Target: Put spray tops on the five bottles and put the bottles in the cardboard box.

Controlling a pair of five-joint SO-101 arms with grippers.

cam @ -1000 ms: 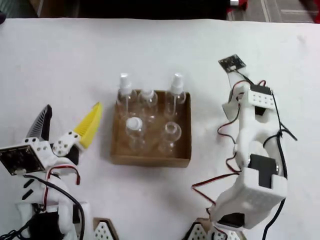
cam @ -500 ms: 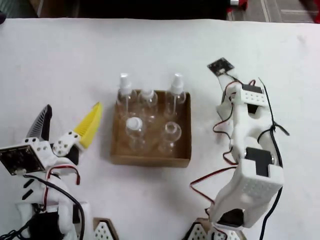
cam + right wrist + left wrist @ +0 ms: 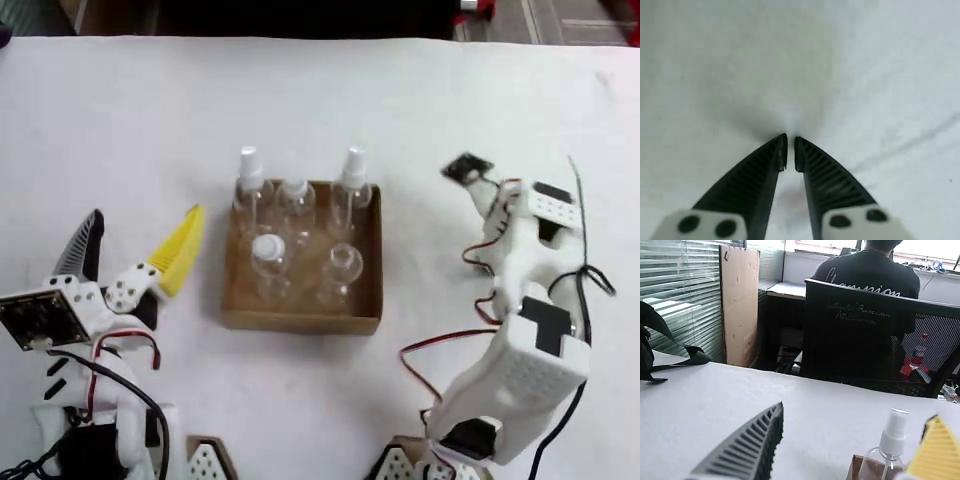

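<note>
The cardboard box sits mid-table with several clear bottles upright inside. White spray tops show on the back-left bottle, the back-right bottle and the front-left bottle. The front-right bottle seems to have a bare neck. My left gripper stands open left of the box, black and yellow fingers apart; from its wrist I see my left gripper beside a spray-topped bottle. The right arm is right of the box. My right gripper points down at bare table, shut on nothing.
White table surface stretches around the box. Red and black cables trail from the right arm toward the front edge. Arm bases stand at the near edge. A black chair is beyond the table's far side.
The right arm has swung right and drawn back from the box, its wrist camera now nearer its base. The left arm and the bottles have not moved.
</note>
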